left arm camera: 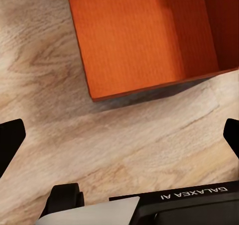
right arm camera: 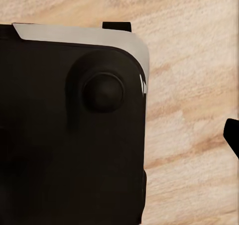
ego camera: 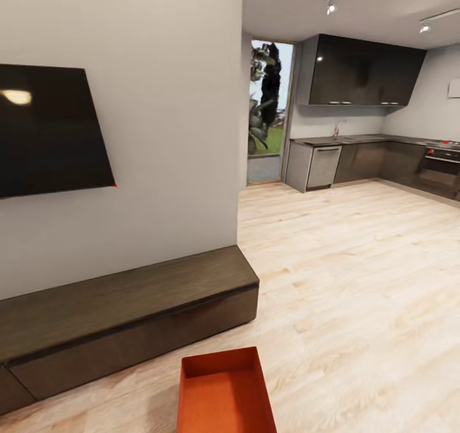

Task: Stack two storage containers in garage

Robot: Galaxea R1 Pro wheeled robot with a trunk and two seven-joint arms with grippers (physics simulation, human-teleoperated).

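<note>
One orange-red storage container (ego camera: 225,395) stands open-top on the light wood plank floor of the living room, just in front of me and near the long dark-brown cabinet (ego camera: 121,318). The left wrist view looks down on the same container (left arm camera: 134,36), empty, with a ribbed bottom. My left gripper (left arm camera: 119,138) hangs open above the floor beside it, its black fingertips (left arm camera: 10,138) spread wide and holding nothing. One fingertip (right arm camera: 232,135) of my right gripper (right arm camera: 119,138) stands far out to the side over bare planks. The second container and the garage are out of view.
A black TV (ego camera: 51,129) hangs on the pale wall above the cabinet. Past the wall's corner, wood floor (ego camera: 358,273) runs to a dark kitchen (ego camera: 377,158) and a glass door (ego camera: 267,110). My own black base (right arm camera: 69,125) is below the right wrist.
</note>
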